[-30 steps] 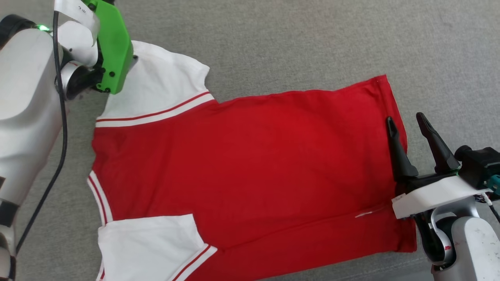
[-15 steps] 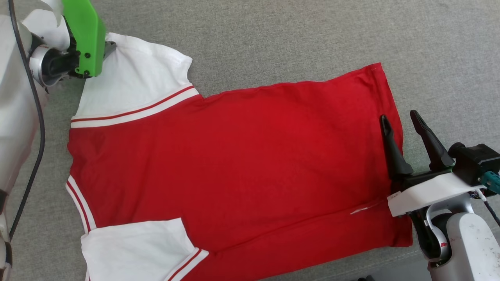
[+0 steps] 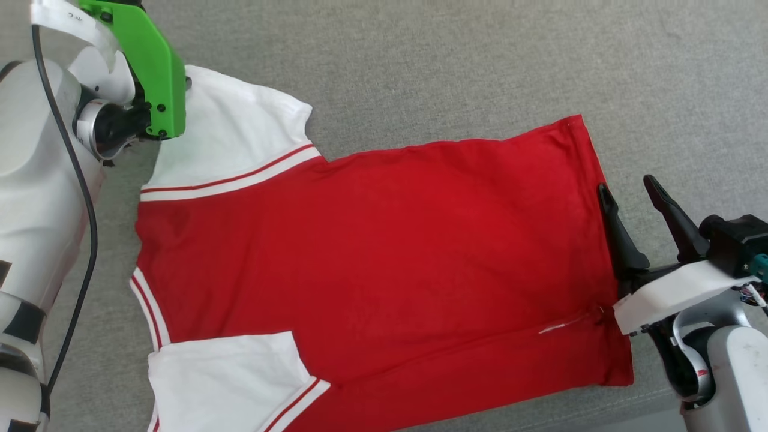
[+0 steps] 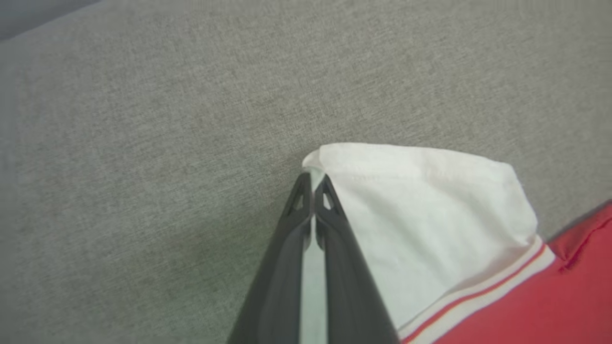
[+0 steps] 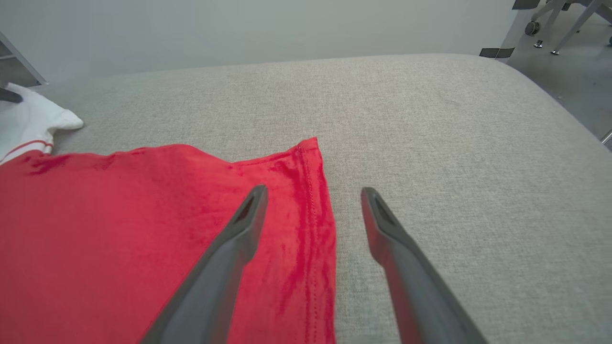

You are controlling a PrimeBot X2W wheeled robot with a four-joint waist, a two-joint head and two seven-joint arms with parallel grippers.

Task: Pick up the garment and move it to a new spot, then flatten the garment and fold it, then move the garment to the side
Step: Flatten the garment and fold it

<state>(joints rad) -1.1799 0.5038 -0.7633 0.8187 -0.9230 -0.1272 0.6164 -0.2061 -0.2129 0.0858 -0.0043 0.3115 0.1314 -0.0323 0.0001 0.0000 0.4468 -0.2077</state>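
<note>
The garment (image 3: 384, 258) lies flat and back side up on the grey cushion: a red body, white sleeves and red-and-white striped trim. My left gripper (image 4: 313, 184) is shut on the outer corner of the far white sleeve (image 4: 420, 215), with white cloth showing between its fingers. In the head view its green mount (image 3: 153, 66) covers that corner at the upper left. My right gripper (image 3: 627, 187) stands open over the hem at the right. One of its fingers is above the red cloth (image 5: 119, 229) and the other is above bare cushion, with nothing between them.
The grey cushion (image 5: 430, 143) reaches well past the hem and curves down at its right edge. Beyond that edge are floor and chair legs (image 5: 559, 14). A pale wall stands behind. A black cable (image 3: 84, 228) hangs along my left arm.
The left gripper has shut on the sleeve corner. The whole head picture shifted left and then back, so the camera moved. The right gripper stays open at the hem.
</note>
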